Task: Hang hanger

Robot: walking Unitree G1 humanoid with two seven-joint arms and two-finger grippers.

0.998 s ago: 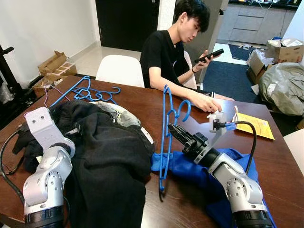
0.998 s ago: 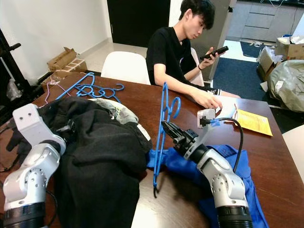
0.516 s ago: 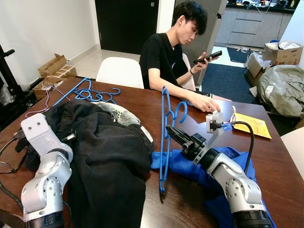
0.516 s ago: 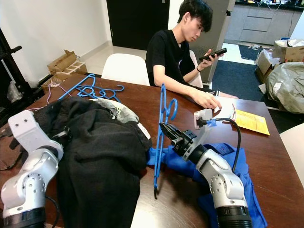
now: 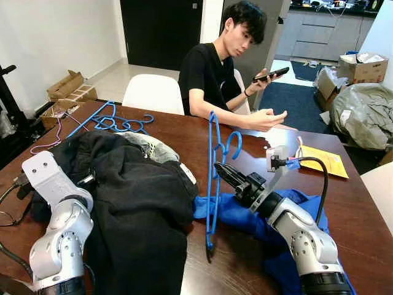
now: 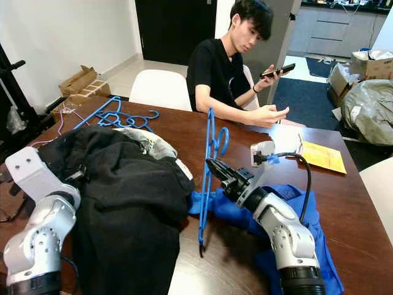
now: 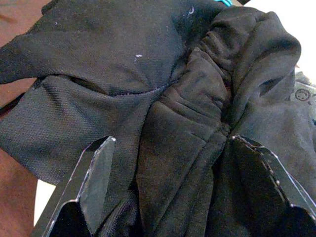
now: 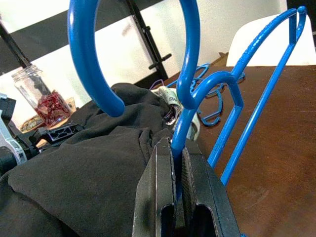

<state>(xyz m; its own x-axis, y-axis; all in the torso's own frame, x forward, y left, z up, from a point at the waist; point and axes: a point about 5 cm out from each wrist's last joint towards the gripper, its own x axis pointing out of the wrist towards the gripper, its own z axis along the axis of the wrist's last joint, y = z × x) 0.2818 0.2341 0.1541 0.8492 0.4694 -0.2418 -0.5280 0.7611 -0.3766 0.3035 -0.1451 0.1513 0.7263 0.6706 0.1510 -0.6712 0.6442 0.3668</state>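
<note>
Nearest the camera, the left gripper has its fingers spread wide and held above the black garment, a soft, matte, heavily creased heap on the table's left side; it grips no fold. The right gripper has its fingers pinched tight on the hanger, a thin, glossy blue plastic frame held on edge, hook end up, its lower tip well above the wood. The wrist view shows the clamp sitting just below the hook's curve. Beneath that arm lies a blue cloth, smooth and crumpled. The step in hand looks like carrying: the hanger is lifted but not yet hung. The next move calls for finding a rail and turning the hook towards it. Farther back, more blue hangers lie tangled, and a seated person holds a phone.
</note>
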